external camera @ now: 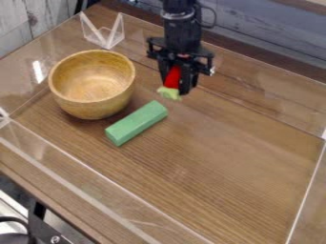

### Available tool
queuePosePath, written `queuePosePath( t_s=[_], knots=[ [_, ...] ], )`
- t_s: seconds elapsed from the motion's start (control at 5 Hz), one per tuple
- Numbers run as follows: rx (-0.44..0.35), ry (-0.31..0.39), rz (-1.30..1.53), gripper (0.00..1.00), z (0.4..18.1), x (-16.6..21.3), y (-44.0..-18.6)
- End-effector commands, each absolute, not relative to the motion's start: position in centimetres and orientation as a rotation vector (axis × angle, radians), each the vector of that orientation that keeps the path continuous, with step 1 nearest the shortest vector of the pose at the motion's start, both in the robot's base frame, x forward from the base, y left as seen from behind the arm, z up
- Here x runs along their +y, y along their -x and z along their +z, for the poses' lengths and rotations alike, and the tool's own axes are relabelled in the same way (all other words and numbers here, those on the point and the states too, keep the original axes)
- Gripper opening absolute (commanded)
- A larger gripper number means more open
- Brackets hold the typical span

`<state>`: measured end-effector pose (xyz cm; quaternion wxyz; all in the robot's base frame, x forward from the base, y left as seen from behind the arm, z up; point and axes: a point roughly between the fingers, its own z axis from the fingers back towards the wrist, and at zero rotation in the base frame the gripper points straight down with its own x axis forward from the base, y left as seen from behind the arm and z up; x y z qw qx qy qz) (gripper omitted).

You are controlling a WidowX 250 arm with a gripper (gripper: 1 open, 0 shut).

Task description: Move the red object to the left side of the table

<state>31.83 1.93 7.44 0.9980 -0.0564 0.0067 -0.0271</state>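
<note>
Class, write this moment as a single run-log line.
gripper: shut on red object | red object: lifted off table | green block: on table, beside wooden bowl | placement left: not yet done
</note>
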Motion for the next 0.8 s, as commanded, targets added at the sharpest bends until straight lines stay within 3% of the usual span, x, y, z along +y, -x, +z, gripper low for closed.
queuePosePath(
  t_s=[0.0,0.6],
  knots=[
    [-0.039,0.09,-0.095,0.0,9.2,3.3,-29.8],
    [-0.019,0.056,-0.078,0.0,7.3,10.2,-24.7]
  ],
)
